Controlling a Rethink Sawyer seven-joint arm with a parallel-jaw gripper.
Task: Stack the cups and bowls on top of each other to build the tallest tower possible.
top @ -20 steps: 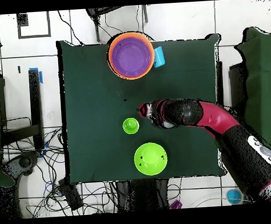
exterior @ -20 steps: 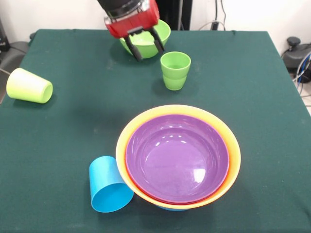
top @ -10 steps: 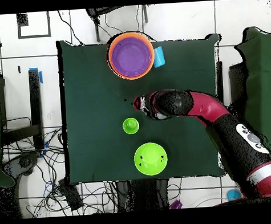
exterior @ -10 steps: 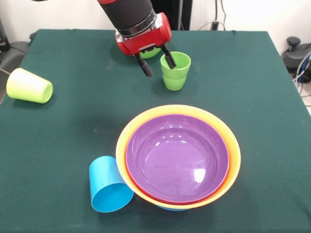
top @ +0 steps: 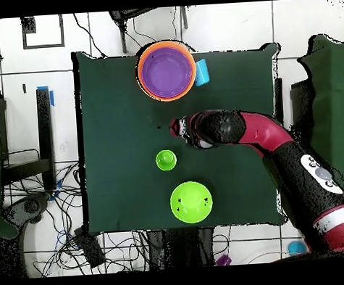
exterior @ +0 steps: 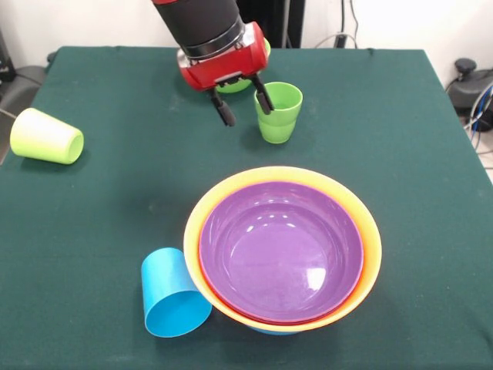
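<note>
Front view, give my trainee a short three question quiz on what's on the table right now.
1. True or false: the sky blue cup stands upright.
2. What colour is the innermost bowl showing in the tower? A purple, B red, C green.
3. Which cup is nearest the gripper?

Key: 1 false, it lies on its side against the tower. 2 A. 3 the green cup, upright beside the open gripper; the yellow-green cup lies on its side far off.

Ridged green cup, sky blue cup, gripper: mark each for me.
ridged green cup (exterior: 279,117), front view, on its outer wall.
sky blue cup (exterior: 171,297), front view, on its side wall.
gripper (exterior: 243,107), front view, midway between its open fingertips.
</note>
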